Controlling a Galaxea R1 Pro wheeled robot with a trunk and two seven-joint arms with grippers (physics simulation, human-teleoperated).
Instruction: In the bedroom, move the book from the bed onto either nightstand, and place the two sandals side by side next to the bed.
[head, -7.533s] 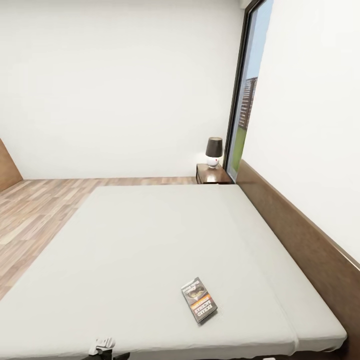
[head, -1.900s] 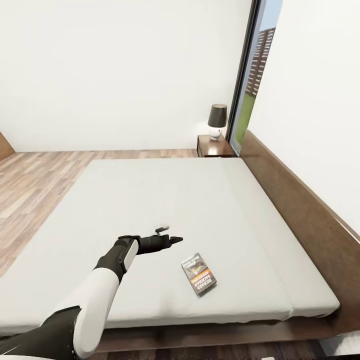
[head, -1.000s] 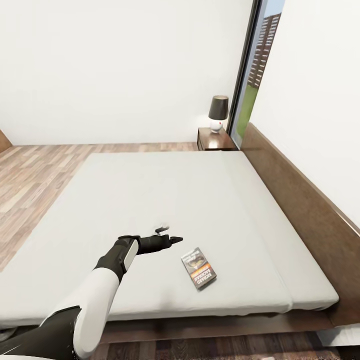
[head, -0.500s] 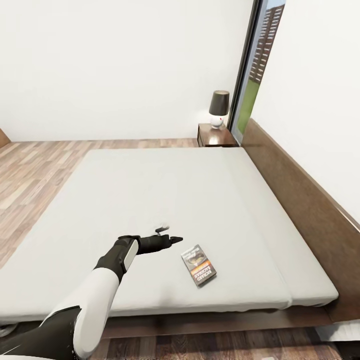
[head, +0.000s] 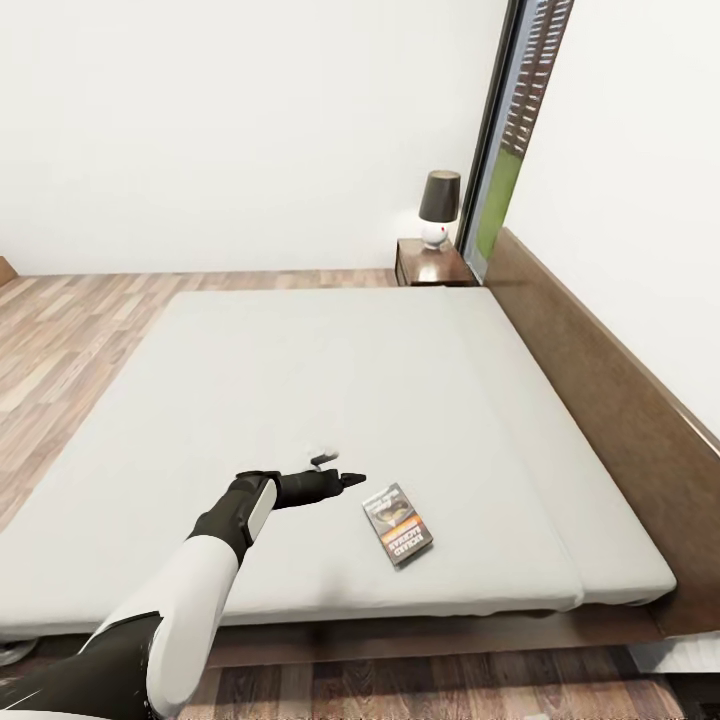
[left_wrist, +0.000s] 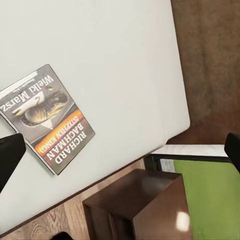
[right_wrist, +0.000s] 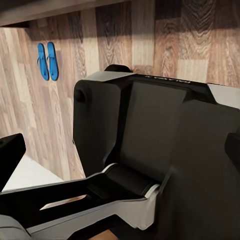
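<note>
The left arm reached out over the bed, its gripper hanging above the pale mattress just beside the book, not touching it. In the left wrist view the two dark fingertips showed at opposite edges of the frame, spread wide with nothing between them but mattress and the book lying flat, cover up, its orange band and white lettering readable. The book lay near the long edge of the bed closest to the robot, toward the headboard side, well apart from the nightstand. That nightstand stood in the far corner past the bed, by the window, with a dark-shaded lamp on its top. Another dark wooden cabinet showed in the left wrist view beyond the mattress edge, on the plank floor.

In the right wrist view the fingertips of the right gripper likewise stood far apart at the frame's edges, holding nothing, over the robot's dark base. Beyond the base the two blue sandals lay side by side on the floor, close together and parallel.
</note>
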